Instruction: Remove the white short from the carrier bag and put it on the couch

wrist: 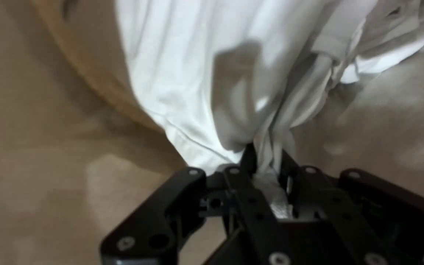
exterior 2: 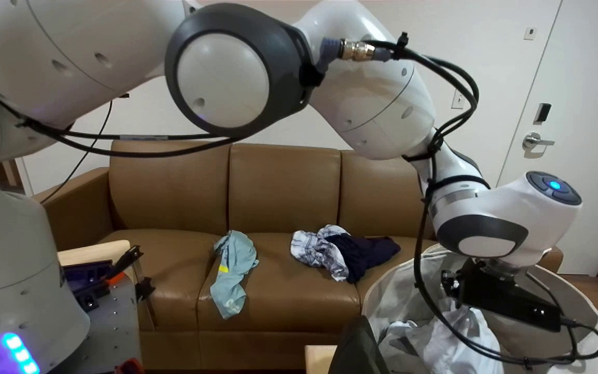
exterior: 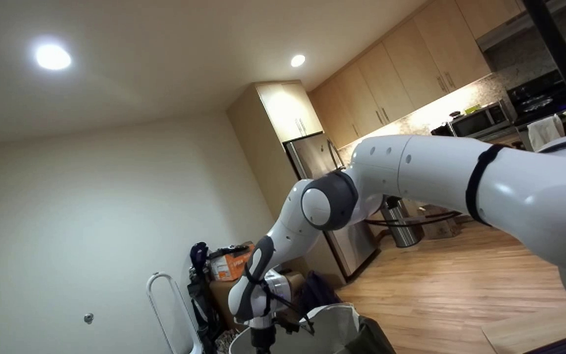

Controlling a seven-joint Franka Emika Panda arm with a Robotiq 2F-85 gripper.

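Brown leather-look couch (exterior 2: 283,187) stands behind the carrier bag (exterior 2: 582,306) in an exterior view; white Franka arm (exterior 2: 377,104) reaches over and bends down to the bag's mouth; on the seat, navy garment (exterior 2: 369,254) and patterned garment (exterior 2: 314,252) lie nearer the bag, pale blue-green garment (exterior 2: 239,259) farther from it; the white short (wrist: 186,106), cut not readable in the folds, is inside the bag, hanging from the gripper (wrist: 269,162); greyer cloth (wrist: 388,36) beside it, same piece or another, cannot tell; gripper is clenched on the white short, a narrow bunch pinched between the fingers (wrist: 248,158).

Step in hand is judged to be the lift-out; the arm should rise straight up from the bag, slowly, no sideways travel until the lowest fold clears the rim; dragging over the rim could tip the bag or peel the cloth loose; if the greyer cloth comes along as a separate piece, a pause above the bag might let it drop back; the cable loop (exterior 2: 417,254) by the bag's mouth could snag, so small wrist turns; only a small bunch is held, so no jerks; once clear of the bag, swing over the couch, lower close, release between the nearer and farther garments.
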